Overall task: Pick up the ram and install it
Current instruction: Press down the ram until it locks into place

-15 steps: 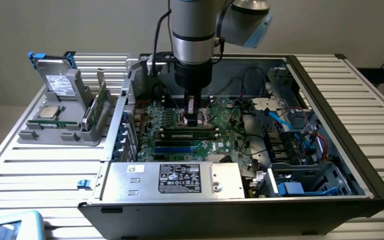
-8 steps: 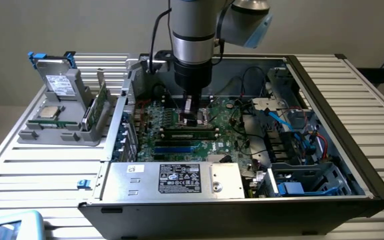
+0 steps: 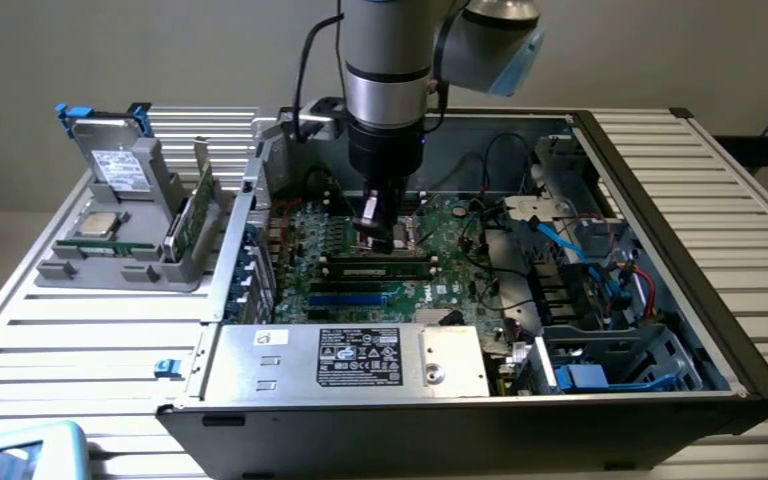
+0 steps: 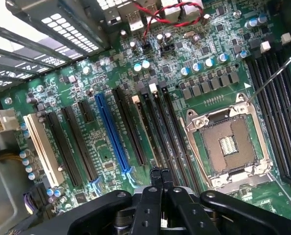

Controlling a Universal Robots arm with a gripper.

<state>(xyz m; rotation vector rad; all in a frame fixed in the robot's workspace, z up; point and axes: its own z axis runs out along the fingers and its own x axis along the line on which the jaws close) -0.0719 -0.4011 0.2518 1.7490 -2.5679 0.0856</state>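
A long green ram stick (image 3: 381,266) with a row of black chips lies along the memory slots on the motherboard (image 3: 357,290) inside the open computer case. My gripper (image 3: 379,232) hangs straight down just behind and above it; whether it touches the stick I cannot tell. In the wrist view the gripper (image 4: 160,172) has its two black fingers pressed together, shut, with nothing seen between them. They hover over the dark memory slots (image 4: 161,128) beside the empty processor socket (image 4: 228,144). A second green board (image 3: 193,215) stands upright in the grey holder (image 3: 117,268).
The grey holder at the exterior view's left also carries a boxy drive with a white label (image 3: 120,170) and a square silver processor chip (image 3: 99,223). The case's metal walls (image 3: 651,200), cables (image 3: 584,250), a drive cage (image 3: 598,360) and the power supply (image 3: 344,358) surround the motherboard.
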